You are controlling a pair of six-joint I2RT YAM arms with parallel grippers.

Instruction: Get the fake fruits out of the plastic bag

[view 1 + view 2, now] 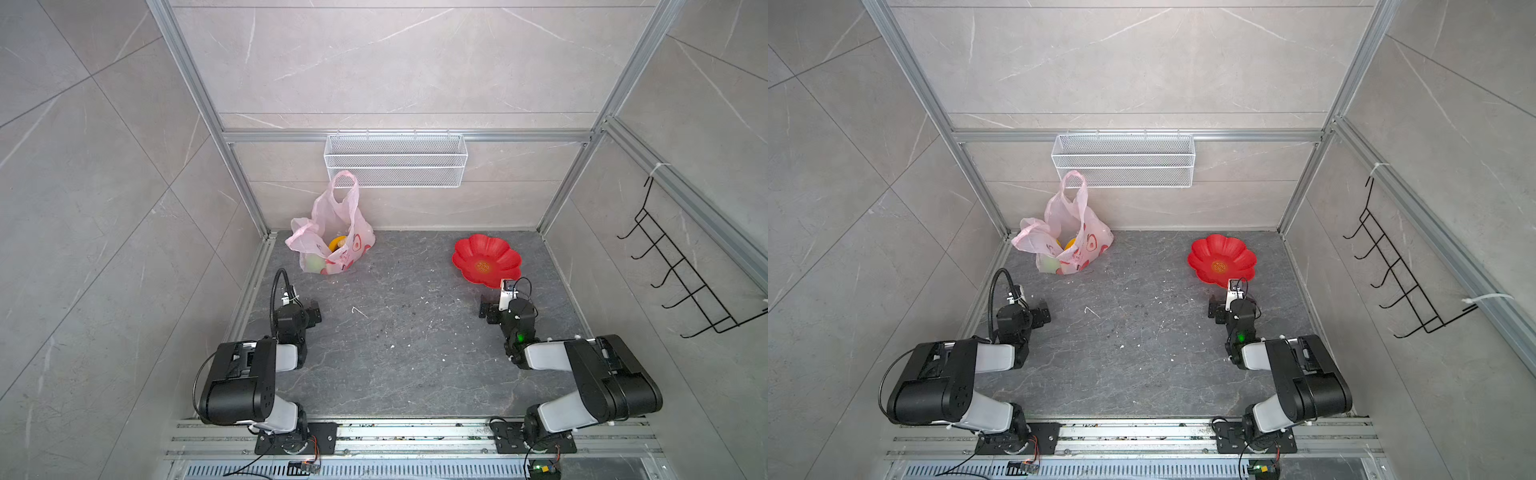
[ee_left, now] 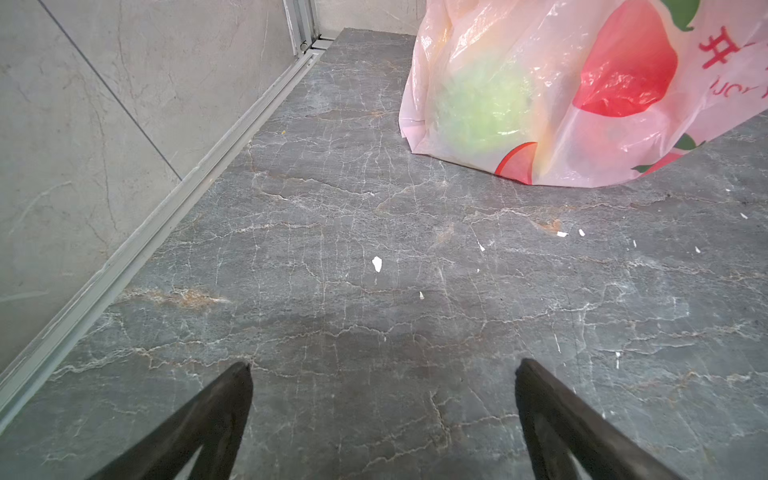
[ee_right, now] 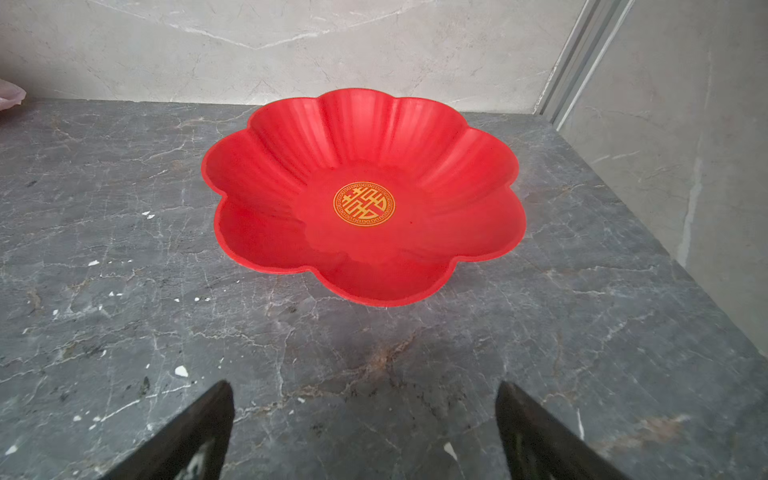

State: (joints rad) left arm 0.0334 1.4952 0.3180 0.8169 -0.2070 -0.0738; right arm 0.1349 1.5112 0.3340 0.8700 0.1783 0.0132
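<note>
At the back left corner of the bench sits the plastic bag [image 1: 332,245], pale pink with red fruit prints. Its mouth gapes, and one handle stands up against the back wall. Inside, a green ball [image 2: 482,104] presses against the film low at the front, and a yellow fruit [image 1: 337,243] shows through the mouth; the rest of the load can't be made out. Near the back right corner lies the red flower-shaped dish [image 3: 365,195], gold emblem showing at its centre. A white wire basket [image 1: 395,160] hangs on the back wall, a black hook rack [image 1: 681,266] on the right wall. The bench [image 1: 395,332] is dark veined stone, flecked white. Over it the left gripper [image 2: 384,363] is spread wide, short of the bag. The right gripper [image 3: 365,384] is spread wide too, just short of the dish, both released.
</note>
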